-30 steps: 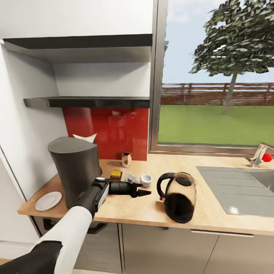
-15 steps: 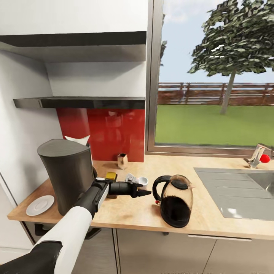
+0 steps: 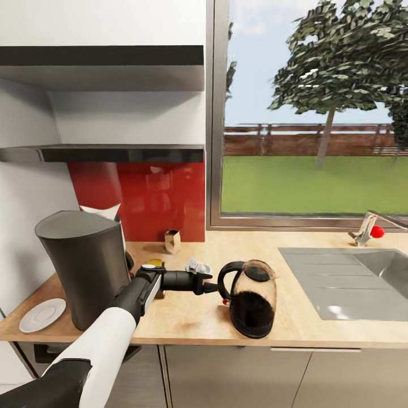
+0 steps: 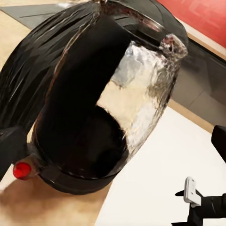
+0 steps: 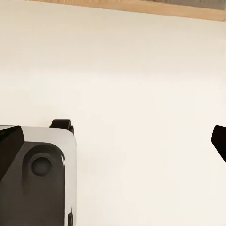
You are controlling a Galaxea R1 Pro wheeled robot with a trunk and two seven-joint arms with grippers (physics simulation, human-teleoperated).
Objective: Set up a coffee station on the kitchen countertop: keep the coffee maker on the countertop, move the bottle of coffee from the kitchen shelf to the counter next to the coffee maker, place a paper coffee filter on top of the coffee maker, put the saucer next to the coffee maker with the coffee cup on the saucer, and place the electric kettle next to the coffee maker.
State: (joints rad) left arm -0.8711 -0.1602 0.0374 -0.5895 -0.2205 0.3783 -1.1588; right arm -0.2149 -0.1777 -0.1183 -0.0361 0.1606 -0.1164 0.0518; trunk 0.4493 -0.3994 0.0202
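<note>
One left tool is being held out over the bench, its tip just beside the black handle of the electric kettle. How far it is opened cannot be told. Since a moment ago, the whole view is being shifted; the kettle is now nearer the tool.
</note>
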